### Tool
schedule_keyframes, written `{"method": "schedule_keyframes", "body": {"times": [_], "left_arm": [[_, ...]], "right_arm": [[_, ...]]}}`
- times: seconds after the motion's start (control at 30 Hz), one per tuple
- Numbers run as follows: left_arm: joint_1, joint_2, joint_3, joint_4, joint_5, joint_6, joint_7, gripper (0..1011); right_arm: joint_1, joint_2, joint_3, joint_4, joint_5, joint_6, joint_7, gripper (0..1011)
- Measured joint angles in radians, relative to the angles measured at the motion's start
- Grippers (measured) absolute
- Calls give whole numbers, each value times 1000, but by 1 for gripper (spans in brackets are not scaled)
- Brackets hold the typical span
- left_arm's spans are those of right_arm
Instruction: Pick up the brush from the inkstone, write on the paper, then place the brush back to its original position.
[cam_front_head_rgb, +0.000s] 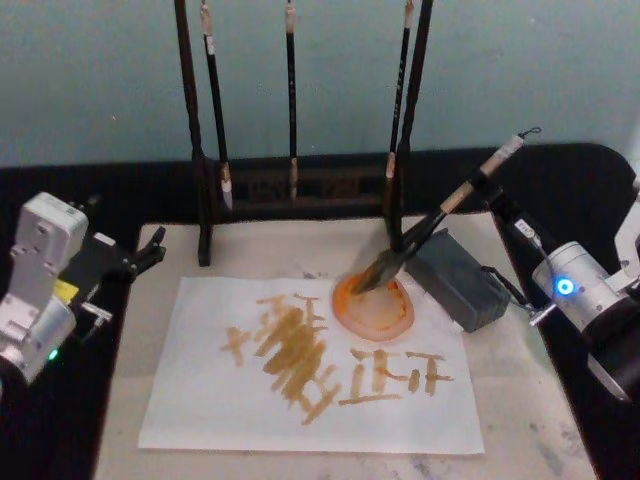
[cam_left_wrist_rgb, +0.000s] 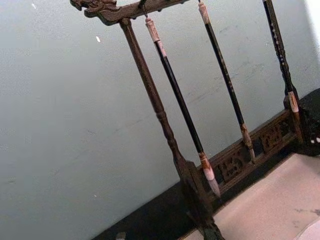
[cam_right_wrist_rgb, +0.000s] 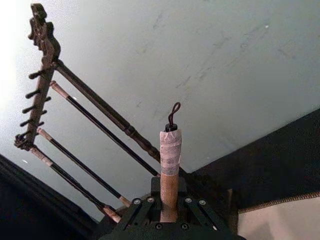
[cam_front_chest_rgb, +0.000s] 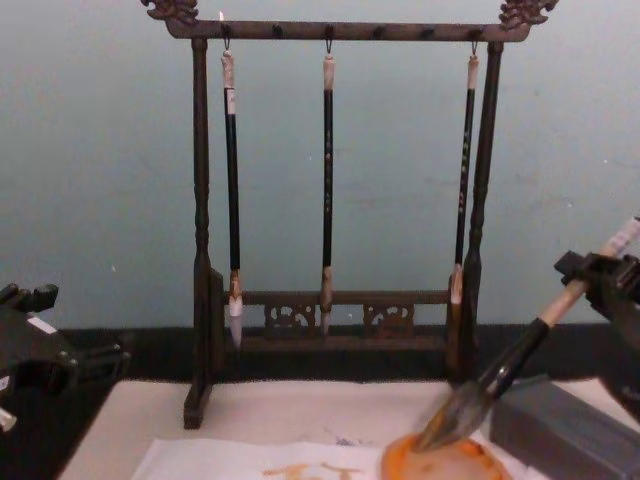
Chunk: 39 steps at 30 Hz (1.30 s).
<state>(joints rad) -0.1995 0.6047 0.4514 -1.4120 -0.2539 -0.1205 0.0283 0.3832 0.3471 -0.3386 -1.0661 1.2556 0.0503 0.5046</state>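
My right gripper (cam_front_head_rgb: 492, 190) is shut on the upper tan handle of the brush (cam_front_head_rgb: 440, 222), which slants down to the left. Its dark bristle tip (cam_front_head_rgb: 372, 277) touches the round orange dish (cam_front_head_rgb: 385, 315) on the paper's far right corner. The chest view shows the same grip (cam_front_chest_rgb: 590, 285), with the brush (cam_front_chest_rgb: 515, 360) tip in the dish (cam_front_chest_rgb: 445, 462). In the right wrist view the handle (cam_right_wrist_rgb: 170, 165) stands up between the fingers. The grey inkstone block (cam_front_head_rgb: 455, 280) lies just right of the dish. The white paper (cam_front_head_rgb: 200, 400) carries orange strokes. My left gripper (cam_front_head_rgb: 145, 255) is parked at the table's left edge.
A dark wooden brush rack (cam_front_head_rgb: 205, 200) with three slim hanging brushes (cam_front_chest_rgb: 327, 180) stands at the back of the beige mat (cam_front_head_rgb: 520, 400). Black cloth borders the mat on both sides. A pale blue wall is behind.
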Motion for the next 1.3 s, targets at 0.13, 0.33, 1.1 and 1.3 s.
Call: {"method": "schedule_keyframes", "body": {"times": [0.13, 0.33, 1.1, 1.3], "left_arm": [[0, 0, 0, 0, 0, 0, 0, 1010], [0, 0, 0, 0, 0, 0, 0, 1010], [0, 0, 0, 0, 0, 0, 0, 1009], [0, 0, 0, 0, 0, 0, 0, 1010]], "right_arm": [[0, -4, 1, 6, -8, -2, -6, 176], [0, -10, 4, 13, -17, -1, -11, 175], [-8, -22, 13, 15, -28, 13, -16, 176], [-8, -23, 12, 15, -33, 15, -20, 176]]}}
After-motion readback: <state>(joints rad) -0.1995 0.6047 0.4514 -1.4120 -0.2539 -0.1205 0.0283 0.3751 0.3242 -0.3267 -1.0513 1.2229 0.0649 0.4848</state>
